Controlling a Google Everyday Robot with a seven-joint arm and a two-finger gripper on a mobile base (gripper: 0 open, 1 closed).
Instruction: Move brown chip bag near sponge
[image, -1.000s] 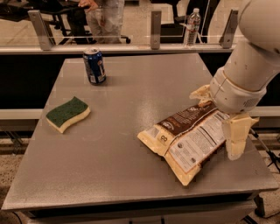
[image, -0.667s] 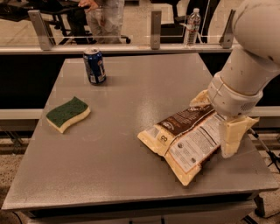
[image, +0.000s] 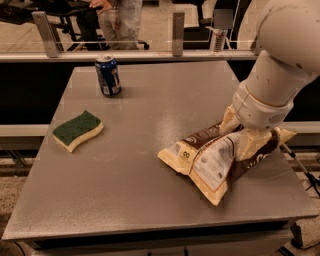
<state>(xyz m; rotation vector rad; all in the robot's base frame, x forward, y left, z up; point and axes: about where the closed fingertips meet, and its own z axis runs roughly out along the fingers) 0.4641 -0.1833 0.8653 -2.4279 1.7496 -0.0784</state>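
The bag (image: 207, 162) is buckled up on the right side of the table (image: 130, 205), white label up, one corner pointing toward the front edge. The gripper (image: 240, 136) is down around the bag's middle, on the crinkled top. Whether it has closed on the bag or only straddles it, I cannot tell. The sponge (image: 77, 130) lies well apart on the left side, green face up. A can (image: 108, 75) stands upright farther back on the left. To do this step well, the hold should be firm on the bag's edge, since crinkly foil slips. The bag should then be lifted enough not to drag, carried left in front of the can, and set down just beside the sponge without nudging it. The count: one bag, one sponge, one can, one gripper.
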